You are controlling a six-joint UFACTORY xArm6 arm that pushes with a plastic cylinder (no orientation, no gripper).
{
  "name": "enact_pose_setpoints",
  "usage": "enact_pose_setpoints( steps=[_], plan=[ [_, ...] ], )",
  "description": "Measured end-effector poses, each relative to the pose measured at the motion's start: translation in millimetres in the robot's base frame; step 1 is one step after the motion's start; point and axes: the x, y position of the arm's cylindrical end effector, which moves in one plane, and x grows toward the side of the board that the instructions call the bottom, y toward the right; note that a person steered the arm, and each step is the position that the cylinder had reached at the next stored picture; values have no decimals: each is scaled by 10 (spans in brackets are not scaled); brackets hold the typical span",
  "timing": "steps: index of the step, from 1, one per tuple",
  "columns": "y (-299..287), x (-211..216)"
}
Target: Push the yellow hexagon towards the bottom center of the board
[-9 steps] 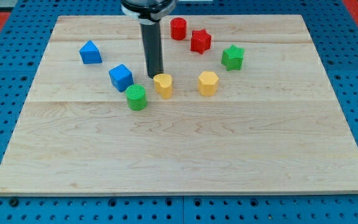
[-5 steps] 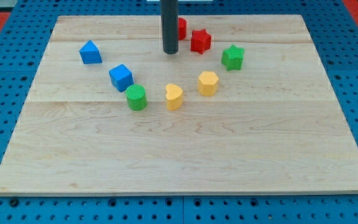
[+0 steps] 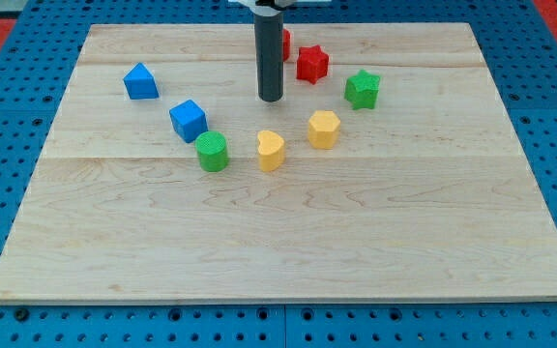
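Board: wooden, eight blocks in its upper half.

Yellow hexagon: right of centre, untouched, well short of the bottom centre. Yellow heart at its 8 o'clock, near but apart.

My tip: bare rod, nothing to grip with; touching no block. It stands at 10 o'clock from the hexagon and 12 o'clock from the heart.

Step in hand, as judged: approach, no push begun.

Next move calls for: tip placed at the hexagon's 1 o'clock, then a push towards 7 o'clock, passing clear of the heart.
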Motion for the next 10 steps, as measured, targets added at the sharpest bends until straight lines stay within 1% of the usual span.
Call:
enact_pose_setpoints(
  steps=[1,2,3,4,5,6,7,8,9,10],
  plan=[
    [339,434],
    [528,720],
    [456,833],
    [580,381],
    [1008,319],
    [1240,788],
    [1362,554],
    [934,432],
    [1008,648],
    [636,687]
  ],
)
